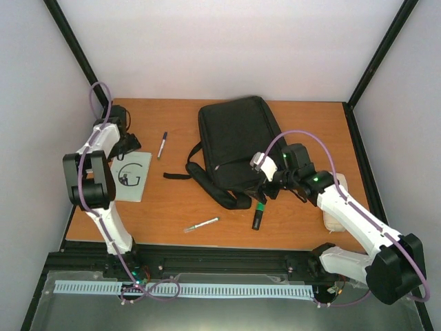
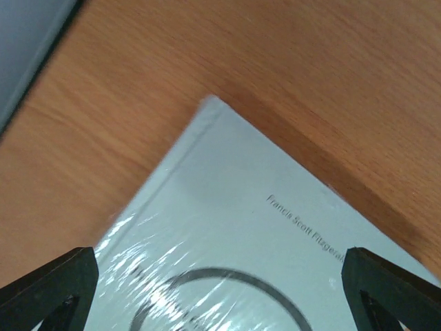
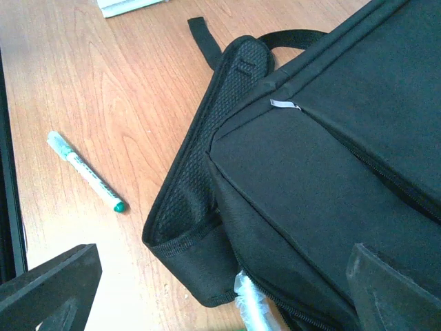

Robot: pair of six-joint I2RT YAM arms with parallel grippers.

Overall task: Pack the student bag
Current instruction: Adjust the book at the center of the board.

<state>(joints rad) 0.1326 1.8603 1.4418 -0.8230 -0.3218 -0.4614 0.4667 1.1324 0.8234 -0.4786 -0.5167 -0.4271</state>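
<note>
Your student bag (image 1: 238,141) lies flat on the wooden table (image 1: 303,227), right of centre and toward the far edge, its padded shoulder strap (image 3: 207,158) spilling off the near left side. From above, its zips look drawn closed and none of its contents can be seen. In the right wrist view, something pale in clear wrap (image 3: 249,303) shows at the bag's lower edge. You cannot tell whether it sits inside a pocket or beside the bag.

Your right gripper (image 3: 224,276) hangs over that near end of the bag with its fingers spread wide and nothing between them. Your left gripper (image 2: 219,276) is likewise wide apart and empty, poised above the far corner of a plastic-wrapped book (image 2: 262,227) at the table's left side.

The other things all lie loose on the table:
- a pen (image 1: 162,145), between book and bag
- a green-tipped white marker (image 3: 86,172), near the front edge
- a black marker (image 1: 258,217), just in front of the bag
- a cream pouch (image 1: 335,215), on the right, partly hidden under the right arm
</note>
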